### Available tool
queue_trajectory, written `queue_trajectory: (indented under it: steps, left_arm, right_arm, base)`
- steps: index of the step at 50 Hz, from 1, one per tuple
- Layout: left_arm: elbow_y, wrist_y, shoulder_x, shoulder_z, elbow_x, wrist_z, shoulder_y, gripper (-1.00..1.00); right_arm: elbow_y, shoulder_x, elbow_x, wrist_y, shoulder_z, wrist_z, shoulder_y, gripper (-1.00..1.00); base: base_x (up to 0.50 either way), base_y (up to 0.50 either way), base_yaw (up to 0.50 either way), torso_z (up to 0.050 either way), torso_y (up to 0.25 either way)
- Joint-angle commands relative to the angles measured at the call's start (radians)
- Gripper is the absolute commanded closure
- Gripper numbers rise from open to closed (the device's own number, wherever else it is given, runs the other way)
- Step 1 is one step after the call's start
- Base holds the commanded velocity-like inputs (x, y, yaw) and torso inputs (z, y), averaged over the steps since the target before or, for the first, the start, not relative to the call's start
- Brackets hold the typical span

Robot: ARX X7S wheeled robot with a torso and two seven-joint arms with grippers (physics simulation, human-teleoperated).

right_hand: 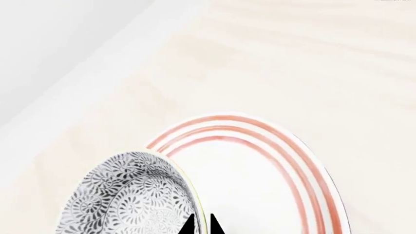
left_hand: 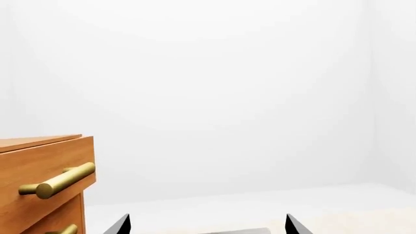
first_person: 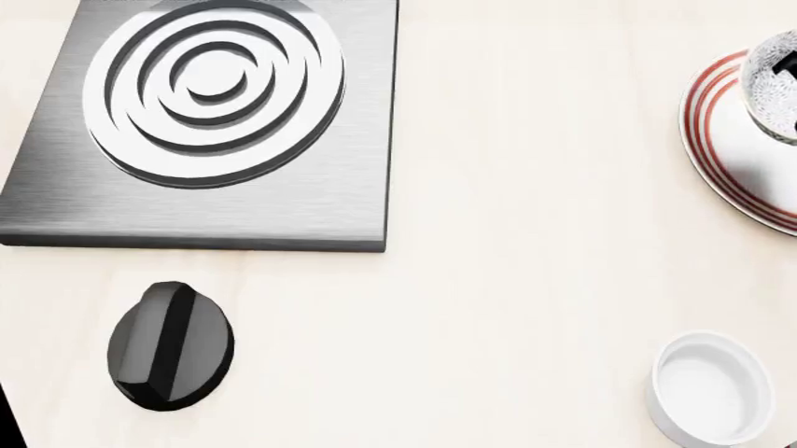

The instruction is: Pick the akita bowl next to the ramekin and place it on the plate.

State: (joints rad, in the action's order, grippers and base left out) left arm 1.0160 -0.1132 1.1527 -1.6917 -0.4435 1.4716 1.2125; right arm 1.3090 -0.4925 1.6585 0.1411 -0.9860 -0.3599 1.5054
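The akita bowl (right_hand: 123, 200), white with dense grey-black floral pattern, sits over the back part of the plate (right_hand: 260, 185), a white plate with thin red rings. My right gripper (right_hand: 201, 225) is shut on the bowl's rim, one fingertip inside and one outside. I cannot tell whether the bowl rests on the plate or hangs just above it. In the head view the bowl (first_person: 770, 93) and plate (first_person: 734, 140) are cut off at the right edge. The plain white ramekin (first_person: 710, 387) stands alone at the lower right. My left gripper (left_hand: 208, 225) is open with nothing between its fingers.
A steel burner plate (first_person: 212, 121) with concentric rings lies at the back left of the pale counter (first_person: 524, 280), with a black knob (first_person: 168, 345) in front of it. The left wrist view shows a wooden drawer unit (left_hand: 39, 161) with brass handles (left_hand: 58, 180).
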Motion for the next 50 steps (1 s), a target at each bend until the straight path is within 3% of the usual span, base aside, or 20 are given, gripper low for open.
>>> queue_trajectory:
  steps: [1, 30, 50]
  left_arm:
    - [-0.002, -0.001, 0.002, 0.007, -0.003, -0.002, -0.004, -1.00]
    - [-0.002, -0.005, 0.005, 0.023, -0.011, -0.009, -0.010, -1.00]
    - [-0.003, -0.006, 0.003, 0.030, -0.001, -0.009, -0.026, -1.00]
  right_arm:
    - [-0.001, 0.006, -0.004, -0.008, -0.023, -0.008, 0.002, 1.00]
    - [-0.001, 0.015, 0.040, -0.012, -0.171, -0.067, 0.032, 1.00]
    - [-0.001, 0.003, 0.304, 0.071, -0.370, -0.109, 0.067, 1.00]
  base:
    - [0.00, 0.00, 0.00, 0.000, 0.000]
    - [0.00, 0.00, 0.00, 0.000, 0.000]
    - [0.00, 0.00, 0.00, 0.000, 0.000]
